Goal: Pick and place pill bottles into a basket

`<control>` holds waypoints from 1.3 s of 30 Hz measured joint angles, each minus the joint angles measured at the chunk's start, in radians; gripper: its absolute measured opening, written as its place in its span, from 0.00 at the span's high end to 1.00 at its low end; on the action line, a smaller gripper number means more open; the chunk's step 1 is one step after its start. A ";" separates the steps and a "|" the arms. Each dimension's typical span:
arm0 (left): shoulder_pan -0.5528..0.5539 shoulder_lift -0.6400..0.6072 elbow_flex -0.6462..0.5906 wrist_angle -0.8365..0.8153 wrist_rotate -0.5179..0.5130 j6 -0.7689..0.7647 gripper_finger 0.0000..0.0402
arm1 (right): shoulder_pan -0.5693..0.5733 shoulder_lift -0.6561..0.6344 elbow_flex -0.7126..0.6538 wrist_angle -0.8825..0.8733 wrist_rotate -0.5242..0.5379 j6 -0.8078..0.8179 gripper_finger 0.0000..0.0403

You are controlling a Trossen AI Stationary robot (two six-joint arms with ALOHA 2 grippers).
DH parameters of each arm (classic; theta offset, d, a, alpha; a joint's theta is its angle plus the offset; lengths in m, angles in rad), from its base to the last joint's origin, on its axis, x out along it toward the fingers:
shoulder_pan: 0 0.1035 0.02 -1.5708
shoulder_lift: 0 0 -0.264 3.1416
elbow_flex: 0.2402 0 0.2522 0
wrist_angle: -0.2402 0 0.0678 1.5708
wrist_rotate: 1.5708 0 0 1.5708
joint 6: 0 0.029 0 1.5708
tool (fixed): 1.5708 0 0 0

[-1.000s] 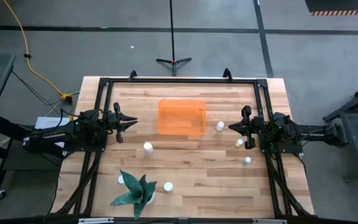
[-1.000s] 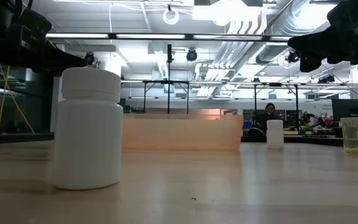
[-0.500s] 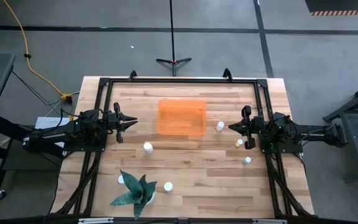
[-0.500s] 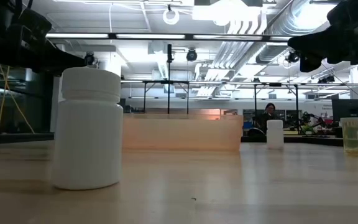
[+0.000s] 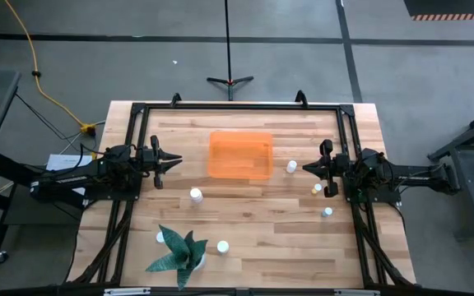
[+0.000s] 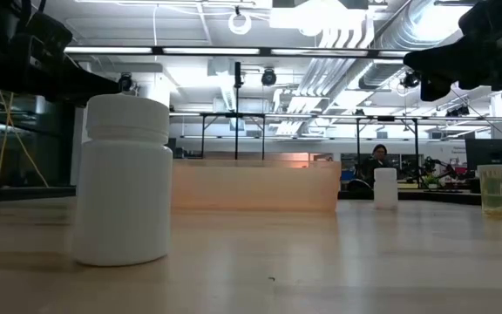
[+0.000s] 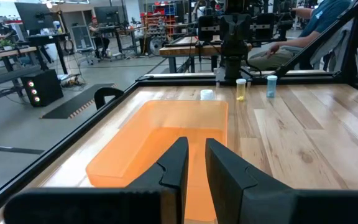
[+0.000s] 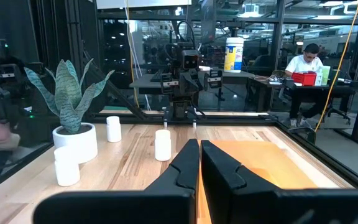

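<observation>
Orange basket (image 5: 240,154) without pill bottles (image 5: 196,195)

This is looking like a robotics lab or industrial workshop. A butcher-block table (image 5: 253,222) is sitting on a bare grey concrete floor (image 5: 97,66) inside a black metal frame (image 5: 237,106). Ceiling ducts (image 6: 425,35) and strip lights (image 6: 260,51) are running overhead. Workbenches (image 7: 185,50) crowded with equipment are filling the background, monitors (image 7: 36,12) are standing on desks, a yellow cable (image 5: 44,78) is trailing across the floor, and a seated person (image 8: 303,62) is working at a desk.
</observation>
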 joint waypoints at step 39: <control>0.000 0.000 0.000 0.001 0.001 -0.027 0.77 | 0.000 0.000 0.000 0.028 0.144 0.018 0.97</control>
